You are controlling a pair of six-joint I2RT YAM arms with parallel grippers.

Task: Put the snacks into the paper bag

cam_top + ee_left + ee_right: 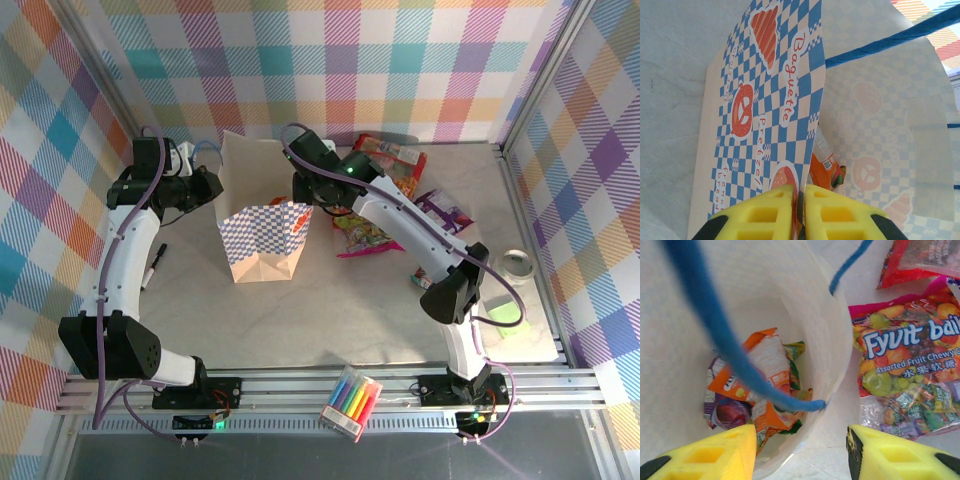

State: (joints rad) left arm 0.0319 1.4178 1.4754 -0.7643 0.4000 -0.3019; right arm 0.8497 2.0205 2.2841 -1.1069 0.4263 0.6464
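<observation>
Left pincer point(799, 194) pinches upright paper bag point(262, 235), mouth up; right pincer point(801, 442) spread above.

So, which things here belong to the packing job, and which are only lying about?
For the job:
- paper bag
- red packet
- fruit candy pack
- purple packet
- orange packet, already inside the bag

Just lying about:
- black pen
- marker pack
- small round silvery object
</observation>
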